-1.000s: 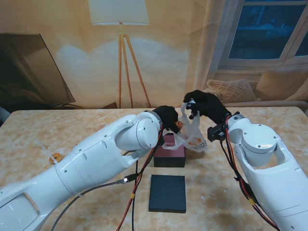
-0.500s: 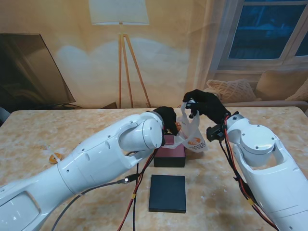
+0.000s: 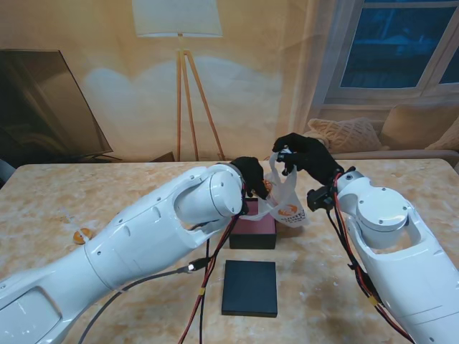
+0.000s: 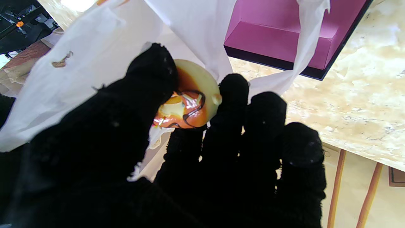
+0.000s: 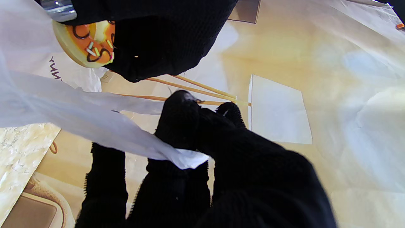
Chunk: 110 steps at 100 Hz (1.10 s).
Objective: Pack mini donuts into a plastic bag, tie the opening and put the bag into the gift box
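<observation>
My left hand (image 3: 251, 177) is shut on an orange-glazed mini donut (image 4: 186, 101), pinched between thumb and fingers at the mouth of the white plastic bag (image 3: 287, 204). The same donut (image 5: 87, 44) shows in the right wrist view. My right hand (image 3: 305, 158) is shut on the bag's handle (image 5: 139, 144) and holds the bag up over the open gift box (image 3: 252, 228), whose inside is magenta (image 4: 278, 41). An orange (image 3: 289, 211) logo is printed on the bag's side.
The box's dark lid (image 3: 249, 287) lies flat on the marble table (image 3: 86, 193), nearer to me than the box. Another mini donut (image 3: 84, 234) lies at the table's left, beside my left forearm. Cables hang under both arms.
My left arm has shifted slightly, and the donut stays at the bag's mouth. The right hand keeps the bag held up in the same place.
</observation>
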Motion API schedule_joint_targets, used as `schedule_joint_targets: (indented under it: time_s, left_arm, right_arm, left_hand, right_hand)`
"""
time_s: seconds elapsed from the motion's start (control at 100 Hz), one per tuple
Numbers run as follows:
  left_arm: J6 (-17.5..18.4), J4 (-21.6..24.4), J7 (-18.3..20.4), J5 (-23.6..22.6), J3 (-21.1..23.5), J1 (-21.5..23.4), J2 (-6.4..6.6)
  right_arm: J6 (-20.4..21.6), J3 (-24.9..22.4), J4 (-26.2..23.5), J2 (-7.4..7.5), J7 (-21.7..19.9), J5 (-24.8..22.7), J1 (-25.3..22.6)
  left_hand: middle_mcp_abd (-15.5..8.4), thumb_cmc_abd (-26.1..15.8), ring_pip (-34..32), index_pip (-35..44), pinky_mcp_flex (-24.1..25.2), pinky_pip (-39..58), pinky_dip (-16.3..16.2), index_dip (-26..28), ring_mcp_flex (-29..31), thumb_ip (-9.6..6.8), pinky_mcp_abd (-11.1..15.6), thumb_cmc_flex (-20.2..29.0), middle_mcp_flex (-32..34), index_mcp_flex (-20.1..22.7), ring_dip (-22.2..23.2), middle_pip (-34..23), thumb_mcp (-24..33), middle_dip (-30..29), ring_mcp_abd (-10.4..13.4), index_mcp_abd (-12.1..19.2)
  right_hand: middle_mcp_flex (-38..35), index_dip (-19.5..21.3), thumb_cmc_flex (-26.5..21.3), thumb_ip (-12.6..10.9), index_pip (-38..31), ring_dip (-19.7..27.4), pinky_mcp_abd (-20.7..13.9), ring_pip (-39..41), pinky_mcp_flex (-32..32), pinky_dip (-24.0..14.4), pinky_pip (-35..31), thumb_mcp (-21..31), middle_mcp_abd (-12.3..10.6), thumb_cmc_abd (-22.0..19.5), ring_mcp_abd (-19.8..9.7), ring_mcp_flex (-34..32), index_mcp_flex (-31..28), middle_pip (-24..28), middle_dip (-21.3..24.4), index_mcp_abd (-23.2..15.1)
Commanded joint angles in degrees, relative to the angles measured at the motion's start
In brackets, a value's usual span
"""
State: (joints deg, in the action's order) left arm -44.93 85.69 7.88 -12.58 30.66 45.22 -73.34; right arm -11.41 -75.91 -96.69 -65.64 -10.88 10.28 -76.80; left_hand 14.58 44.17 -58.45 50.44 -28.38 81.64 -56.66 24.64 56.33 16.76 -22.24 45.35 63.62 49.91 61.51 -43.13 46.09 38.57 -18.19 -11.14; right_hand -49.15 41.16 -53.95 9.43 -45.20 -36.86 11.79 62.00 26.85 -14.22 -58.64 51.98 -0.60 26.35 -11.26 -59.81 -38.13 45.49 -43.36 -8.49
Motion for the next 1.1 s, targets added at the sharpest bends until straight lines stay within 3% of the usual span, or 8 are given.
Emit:
schedule_joint_targets:
  time_s: [0.0, 0.18, 0.32, 0.57, 0.69, 0.78, 0.88, 1.09]
  left_arm:
    - [0.2, 0.3, 0.9, -0.8, -0.4, -0.3, -0.46]
    - [1.1, -0.5, 1.9, -1.7, -1.6, -1.4, -0.35]
    - [0.2, -1.0, 1.7, -1.5, -1.8, -1.7, -0.69]
    - [-1.0, -1.0, 0.7, -1.7, -1.6, -1.3, -1.05]
    - [-0.8, -0.8, 0.2, -2.3, -1.4, -1.1, -1.13]
    - [-0.2, -0.7, 0.2, -3.0, -1.5, -1.1, -0.93]
    - [0.0, -0.7, 0.2, -2.6, -1.2, -1.0, -0.95]
    - [0.2, -0.6, -0.6, -0.7, -0.3, -0.5, -1.47]
  right_arm:
    - [-0.4, 0.1, -0.5, -0.55, -0.5, 0.1, -0.6]
    - [-0.4, 0.0, -0.8, -0.59, -0.4, 0.4, -0.8]
    - [-0.4, -0.1, -0.9, -0.61, -0.3, 0.5, -0.8]
    - [-0.7, 0.0, -1.1, -0.72, 0.2, 0.4, -0.9]
    - [-0.8, -0.1, -1.3, -0.71, 0.2, 0.5, -1.1]
    - [-0.8, -0.1, -1.3, -0.70, 0.1, 0.5, -1.0]
    - [-0.7, -0.1, -1.2, -0.68, 0.0, 0.6, -1.0]
    - [-0.6, -0.2, -1.4, -0.73, 0.2, 0.7, -1.0]
  left_hand:
    - [2.0, -2.2, -3.2, 2.2, 1.7, 2.6, -1.8, -2.0, -0.3, -0.27, 1.7, 1.3, -0.2, 4.5, 2.4, -3.4, 1.6, 2.0, -1.7, 2.8]
    - [3.2, -4.0, -9.3, 2.2, 1.6, 6.2, -5.6, -4.9, 0.9, -0.54, 1.6, -1.9, -0.2, 7.0, 7.9, -9.4, 1.3, 7.6, -1.2, 1.6]
    - [2.6, -2.9, -9.3, 0.3, 1.0, 6.7, -6.2, -3.9, 1.3, -0.14, 1.5, -4.6, -0.6, 6.6, 8.2, -9.3, 4.7, 9.3, -0.4, 0.6]
    - [0.2, 0.0, -5.2, -5.6, -5.3, 6.6, -0.8, 3.7, 4.6, 0.66, 2.9, -7.4, 0.5, 0.6, 2.3, -5.4, 11.5, 3.6, 1.4, -1.9]
    - [-0.6, 0.9, -6.7, -1.7, -11.9, 10.5, 2.8, 10.8, 10.0, 0.19, 5.6, -9.4, 1.7, -4.5, -0.6, -6.1, 14.4, 0.6, 3.2, -2.7]
    - [-0.8, 1.6, -6.4, 1.2, -12.7, 10.9, 4.1, 12.8, 10.8, 0.72, 6.0, -8.5, 2.0, -5.8, -1.4, -6.2, 14.0, -0.8, 3.5, -2.3]
    - [-0.1, 1.2, -4.4, 2.8, -11.0, 9.0, 4.9, 9.9, 9.8, 1.56, 5.4, -5.6, 1.9, -5.1, -1.9, -5.4, 10.9, -2.4, 2.6, -0.7]
    - [1.3, 0.5, -3.8, 7.0, -7.7, 8.0, 3.2, 0.4, 8.0, 0.63, 4.7, 0.2, 2.8, 1.7, -1.5, -3.2, 5.4, -2.1, 0.4, 4.5]
  right_hand:
    - [-0.2, -0.3, -3.9, -0.6, -0.5, 0.4, -1.5, -0.6, -0.4, 0.7, 0.1, 2.3, -4.1, -3.3, -2.9, -0.1, 1.0, 4.2, 0.1, -0.4]
    - [-0.1, -0.3, -3.9, -0.6, -0.5, 0.4, -1.5, -0.5, -0.7, 0.7, 0.2, 2.2, -4.2, -3.3, -3.0, -0.1, 1.0, 4.1, 0.2, -0.6]
    - [-0.1, -0.3, -4.0, -0.6, -0.5, 0.4, -1.7, -0.6, -0.8, 0.7, 0.3, 2.2, -4.2, -3.3, -3.0, 0.0, 1.1, 4.1, 0.1, -0.6]
    - [-0.2, -0.3, -4.0, -0.6, -0.6, 0.4, -1.6, -0.5, -0.6, 0.7, 0.2, 2.4, -4.2, -3.1, -2.9, -0.1, 1.0, 4.2, 0.1, -0.5]
    - [-0.2, -0.3, -4.0, -0.6, -0.6, 0.4, -1.6, -0.5, -0.7, 0.6, 0.2, 2.4, -4.2, -3.2, -2.9, -0.1, 1.0, 4.2, 0.1, -0.6]
    - [-0.2, -0.4, -3.9, -0.6, -0.6, 0.4, -1.5, -0.6, -0.6, 0.6, 0.1, 2.4, -4.2, -3.1, -2.9, -0.1, 1.0, 4.2, 0.1, -0.6]
    - [-0.2, -0.3, -3.9, -0.6, -0.6, 0.4, -1.6, -0.6, -0.7, 0.6, 0.1, 2.4, -4.3, -3.2, -2.9, -0.1, 1.0, 4.2, 0.1, -0.6]
    - [-0.2, -0.4, -3.9, -0.6, -0.6, 0.4, -1.6, -0.5, -0.7, 0.6, 0.2, 2.3, -4.3, -3.3, -3.2, -0.1, 1.1, 4.2, 0.1, -0.6]
